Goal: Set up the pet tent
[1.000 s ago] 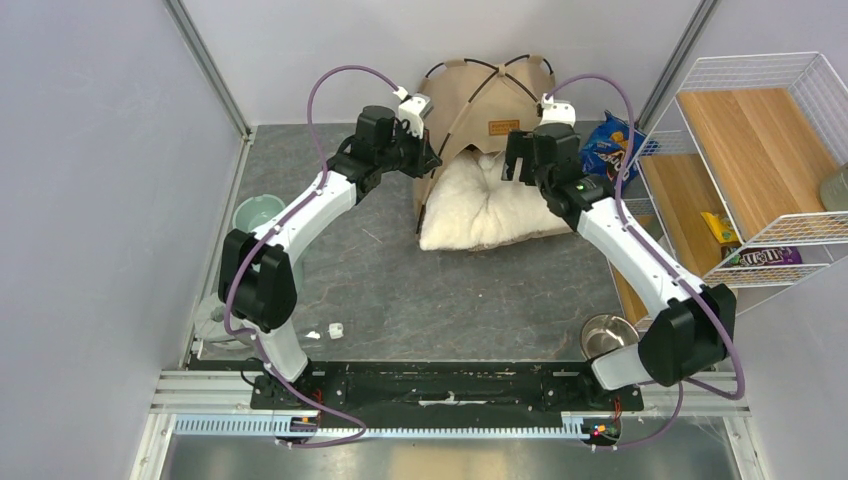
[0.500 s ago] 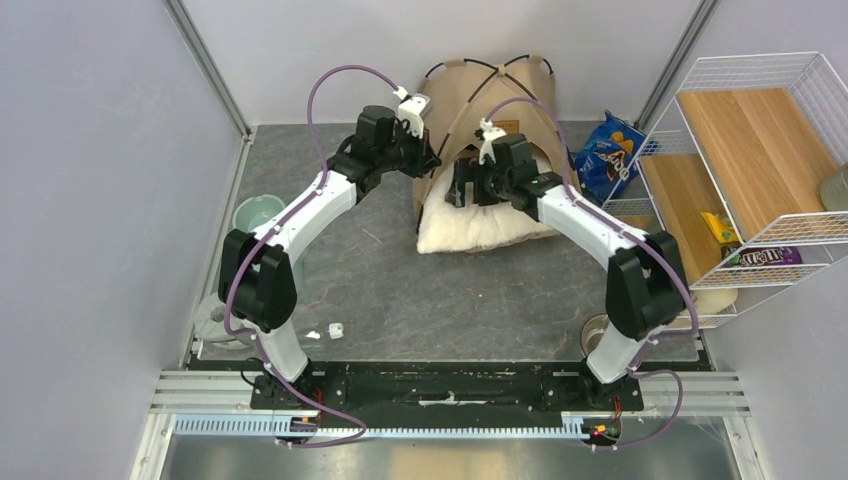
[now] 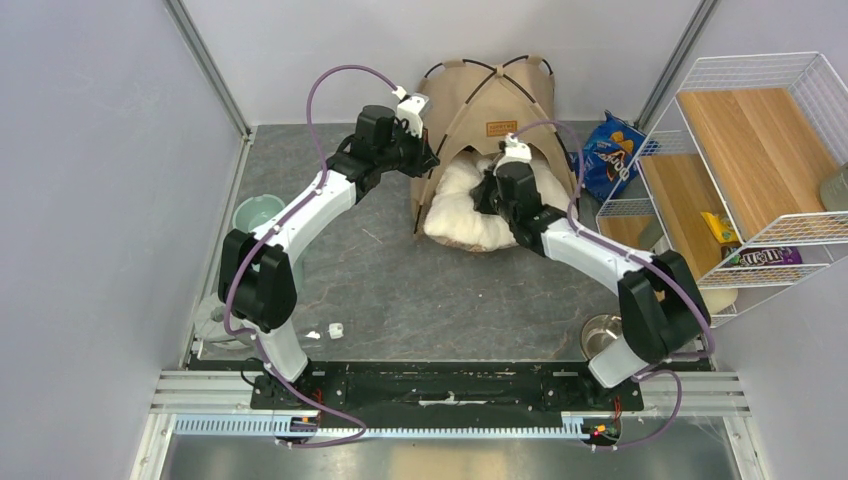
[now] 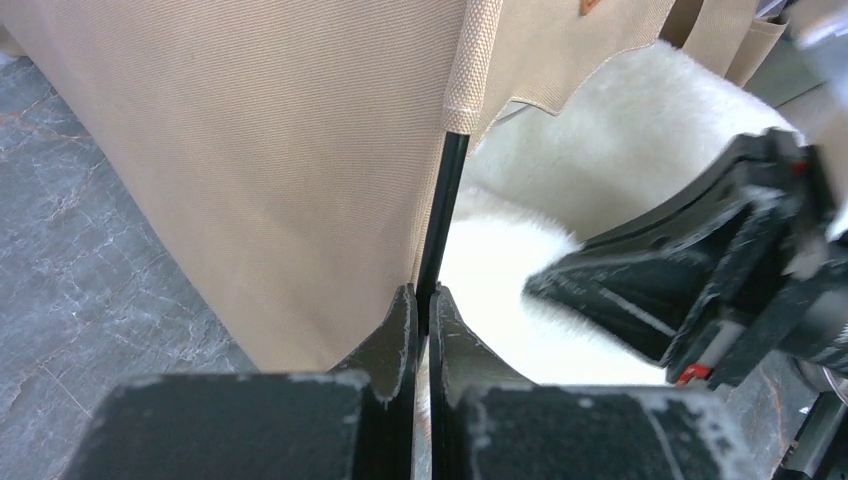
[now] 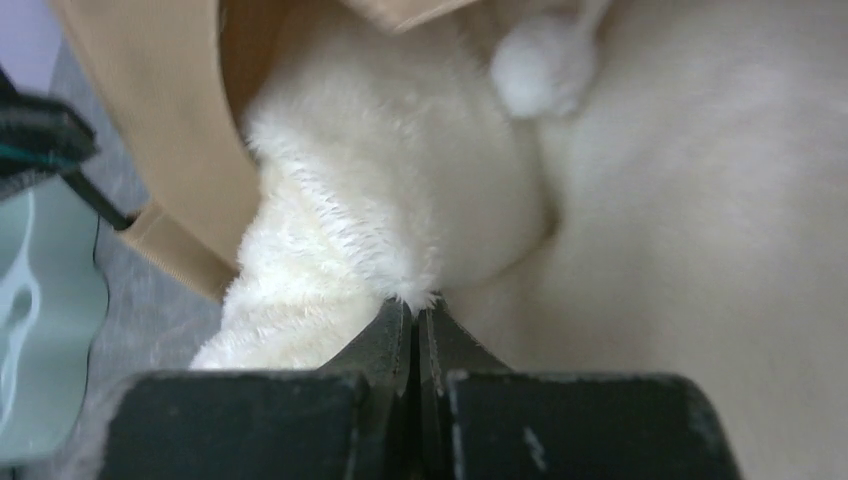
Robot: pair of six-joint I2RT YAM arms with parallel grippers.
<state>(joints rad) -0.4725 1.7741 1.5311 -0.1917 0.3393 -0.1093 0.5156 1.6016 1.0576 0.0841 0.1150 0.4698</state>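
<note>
The tan pet tent (image 3: 500, 95) stands at the back with black crossing poles and a brown label patch (image 3: 501, 128). My left gripper (image 3: 425, 160) sits at its front left corner. In the left wrist view this gripper (image 4: 421, 300) is shut on the thin black pole (image 4: 445, 210) beside the beige wall (image 4: 280, 150). A fluffy white pillow (image 3: 465, 215) lies bunched in the opening. My right gripper (image 3: 485, 190) is at the pillow. In its wrist view it (image 5: 415, 310) is shut, pinching a tuft of the pillow (image 5: 330, 250). The white pompom (image 5: 545, 65) hangs above.
A wire rack (image 3: 760, 170) with wooden shelves stands on the right, a blue snack bag (image 3: 612, 145) beside it. A pale green cup (image 3: 258, 215) is by the left wall. A metal bowl (image 3: 603, 333) sits near the right base, a small white bit (image 3: 335, 328) near the left.
My right arm swung left from the tent's right side to the opening and its gripper closed. The pillow is bunched up toward the tent. The left arm has not moved.
</note>
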